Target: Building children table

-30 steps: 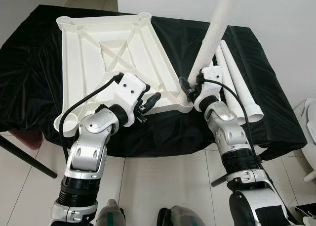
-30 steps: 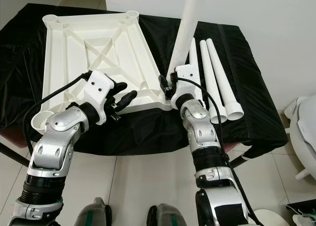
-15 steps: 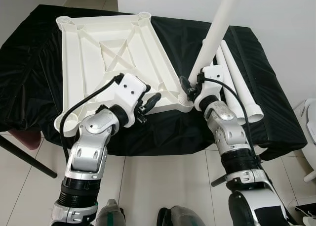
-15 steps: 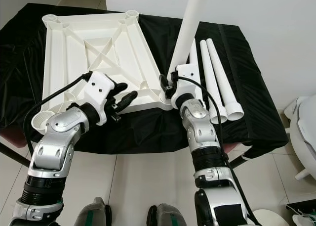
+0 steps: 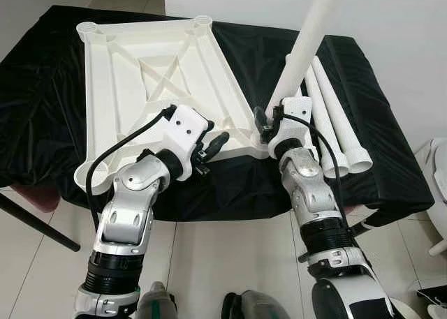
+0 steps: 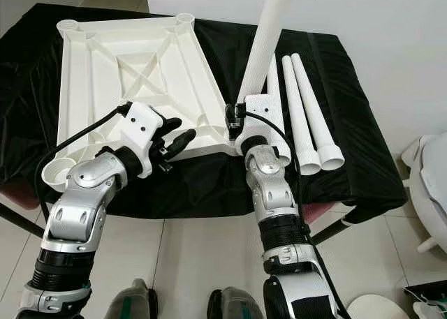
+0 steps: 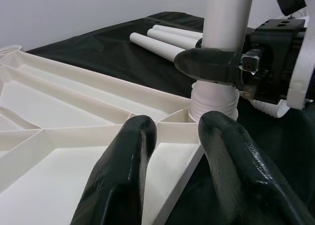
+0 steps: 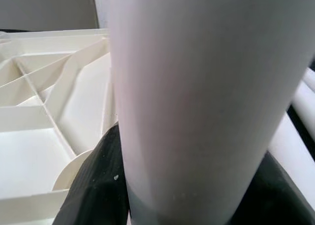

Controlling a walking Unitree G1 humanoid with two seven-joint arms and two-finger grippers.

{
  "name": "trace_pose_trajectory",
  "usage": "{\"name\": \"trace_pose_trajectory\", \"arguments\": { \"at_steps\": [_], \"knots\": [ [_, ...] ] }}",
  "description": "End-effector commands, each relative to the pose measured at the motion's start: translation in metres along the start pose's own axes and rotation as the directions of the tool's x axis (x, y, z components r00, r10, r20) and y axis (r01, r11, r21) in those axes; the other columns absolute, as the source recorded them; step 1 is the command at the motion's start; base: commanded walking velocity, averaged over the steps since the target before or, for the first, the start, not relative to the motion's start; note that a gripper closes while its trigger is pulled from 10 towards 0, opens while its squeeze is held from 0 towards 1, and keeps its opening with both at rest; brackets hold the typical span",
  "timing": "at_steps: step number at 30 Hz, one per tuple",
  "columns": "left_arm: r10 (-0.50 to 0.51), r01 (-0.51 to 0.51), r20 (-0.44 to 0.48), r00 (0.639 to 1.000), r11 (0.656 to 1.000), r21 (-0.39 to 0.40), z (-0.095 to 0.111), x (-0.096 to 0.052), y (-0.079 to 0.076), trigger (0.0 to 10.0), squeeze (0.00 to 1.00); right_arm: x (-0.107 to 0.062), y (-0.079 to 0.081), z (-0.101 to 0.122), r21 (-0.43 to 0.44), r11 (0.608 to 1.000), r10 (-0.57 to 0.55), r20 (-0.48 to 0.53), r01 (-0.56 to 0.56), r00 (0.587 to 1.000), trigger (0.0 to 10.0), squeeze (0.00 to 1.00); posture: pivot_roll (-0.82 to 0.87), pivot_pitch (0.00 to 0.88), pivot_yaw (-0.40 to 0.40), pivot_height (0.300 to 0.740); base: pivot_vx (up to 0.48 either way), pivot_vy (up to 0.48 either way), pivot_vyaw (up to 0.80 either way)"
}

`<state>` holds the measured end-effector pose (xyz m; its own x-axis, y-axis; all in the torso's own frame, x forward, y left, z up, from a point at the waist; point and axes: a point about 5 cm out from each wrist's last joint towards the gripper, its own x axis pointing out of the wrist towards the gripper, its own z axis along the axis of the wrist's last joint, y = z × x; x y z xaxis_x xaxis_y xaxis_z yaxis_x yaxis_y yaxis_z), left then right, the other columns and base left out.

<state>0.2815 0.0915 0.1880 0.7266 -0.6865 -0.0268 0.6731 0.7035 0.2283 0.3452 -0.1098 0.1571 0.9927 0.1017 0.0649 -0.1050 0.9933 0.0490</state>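
Readable text: none in any view.
Tabletop [image 5: 154, 75]: plain white plastic, no lettering, at 11 o'clock.
Legs [image 5: 335, 123]: plain white, unmarked, at 2 o'clock.
Black cloth [image 5: 42, 88]: no print.

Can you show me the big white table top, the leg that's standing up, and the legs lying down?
Table top [image 5: 119, 82], left eye view, on a flat panel of its ribbed underside.
Standing leg [image 6: 262, 47], right eye view, mid-shaft.
Lying legs [image 6: 307, 120], right eye view, on one tube's middle.

A white table leg [image 8: 197, 97] stands clamped between black fingers [image 8: 93, 185], beside the ribbed white tabletop [image 8: 44, 136].
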Motion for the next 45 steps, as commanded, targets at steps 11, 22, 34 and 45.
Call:
{"name": "trace_pose_trajectory", "arguments": {
  "at_steps": [11,22,34,45],
  "knots": [
    [0.145,-0.145,0.007,0.989,0.989,0.015,0.002,-0.002,0.007,10.0,0.00,0.002,0.003,-0.024,-0.001,0.979,-0.203,-0.103,0.204,0.974,10.0,0.00,0.06,0.056,-0.060,0.740,0.000,0.000,0.00],
    [0.144,-0.145,0.008,0.989,0.989,0.015,0.002,-0.001,0.006,10.0,0.00,0.011,0.017,-0.017,0.019,0.951,-0.305,-0.076,0.307,0.949,10.0,0.00,0.07,0.062,-0.058,0.740,0.000,0.000,0.00],
    [0.147,-0.148,0.013,0.989,0.989,0.017,0.004,-0.001,0.008,10.0,0.00,0.015,0.020,-0.009,0.129,0.958,-0.256,-0.021,0.257,0.966,10.0,1.00,0.06,0.060,-0.058,0.740,0.000,0.000,0.00],
    [0.145,-0.145,0.017,0.989,0.989,0.018,0.004,0.001,0.008,10.0,0.00,0.020,0.013,0.003,0.089,0.987,-0.137,0.062,0.131,0.989,10.0,0.00,0.06,0.045,-0.061,0.740,0.000,0.000,0.00]
  ]
}}
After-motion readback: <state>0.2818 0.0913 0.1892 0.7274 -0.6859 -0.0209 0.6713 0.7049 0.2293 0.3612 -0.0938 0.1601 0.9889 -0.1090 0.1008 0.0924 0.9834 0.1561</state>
